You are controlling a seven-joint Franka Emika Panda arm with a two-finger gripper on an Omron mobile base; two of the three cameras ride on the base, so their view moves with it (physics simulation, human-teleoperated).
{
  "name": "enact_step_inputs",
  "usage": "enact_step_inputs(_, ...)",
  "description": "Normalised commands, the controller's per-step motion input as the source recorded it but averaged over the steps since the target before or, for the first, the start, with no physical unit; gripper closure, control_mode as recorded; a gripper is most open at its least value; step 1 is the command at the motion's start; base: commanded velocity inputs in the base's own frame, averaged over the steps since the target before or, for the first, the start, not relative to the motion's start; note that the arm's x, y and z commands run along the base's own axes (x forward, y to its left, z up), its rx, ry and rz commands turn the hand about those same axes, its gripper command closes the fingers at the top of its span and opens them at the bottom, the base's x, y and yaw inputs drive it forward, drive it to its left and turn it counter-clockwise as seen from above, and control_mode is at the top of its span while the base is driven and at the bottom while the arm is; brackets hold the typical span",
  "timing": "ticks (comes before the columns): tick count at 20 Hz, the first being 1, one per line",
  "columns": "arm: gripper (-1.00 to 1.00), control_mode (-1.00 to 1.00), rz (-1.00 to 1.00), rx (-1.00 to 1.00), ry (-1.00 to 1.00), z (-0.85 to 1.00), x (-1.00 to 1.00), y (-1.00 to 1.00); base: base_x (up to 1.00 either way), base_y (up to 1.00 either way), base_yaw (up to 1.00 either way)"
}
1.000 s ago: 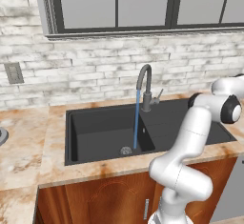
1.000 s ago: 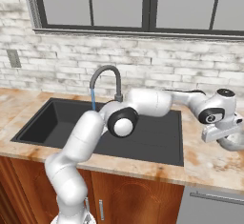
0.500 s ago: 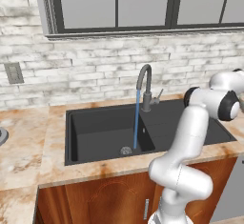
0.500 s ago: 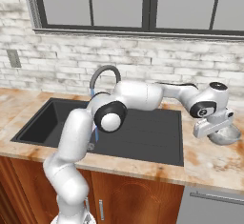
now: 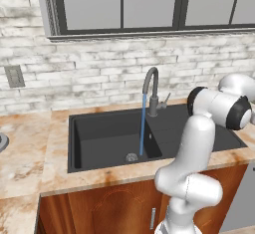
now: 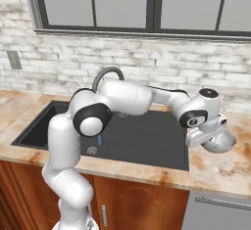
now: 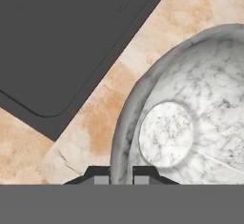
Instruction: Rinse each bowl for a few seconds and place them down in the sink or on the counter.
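Hand view: hand [image 7: 121, 179] pinching near rim of marbled bowl [image 7: 190, 123], just above bench [image 7: 95, 118] right of sink [image 6: 142, 136]. Best carried level toward running tap [image 5: 152, 91], keeping rim clamped, avoiding tilt.

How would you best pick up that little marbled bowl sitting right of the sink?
By its thin rim, coming from above: the bowl sits upright and open, too round to grab whole. The gripper already pinches the rim, one finger inside, one outside.
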Motion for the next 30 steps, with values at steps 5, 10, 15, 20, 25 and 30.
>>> enact_step_inputs(5, 1.0, -1.0, 0.06, -0.09, 0.0, 0.18, -0.34, 0.47, 0.0, 0.0, 0.0)
enact_step_inputs(10, 1.0, -1.0, 0.09, -0.12, 0.0, 0.52, -0.25, 0.38, 0.0, 0.0, 0.0)
enact_step_inputs(15, 1.0, -1.0, 0.12, -0.12, 0.0, 0.55, -0.19, 0.35, 0.0, 0.0, 0.0)
enact_step_inputs(20, 1.0, -1.0, 0.12, -0.1, 0.05, 0.53, -0.17, 0.38, 0.0, 0.0, 0.0)
enact_step_inputs(25, 1.0, -1.0, 0.14, -0.05, 0.09, 0.41, -0.08, 0.36, 0.0, 0.0, 0.0)
enact_step_inputs(30, 1.0, -1.0, 0.15, -0.03, 0.07, 0.33, -0.06, 0.33, 0.0, 0.0, 0.0)
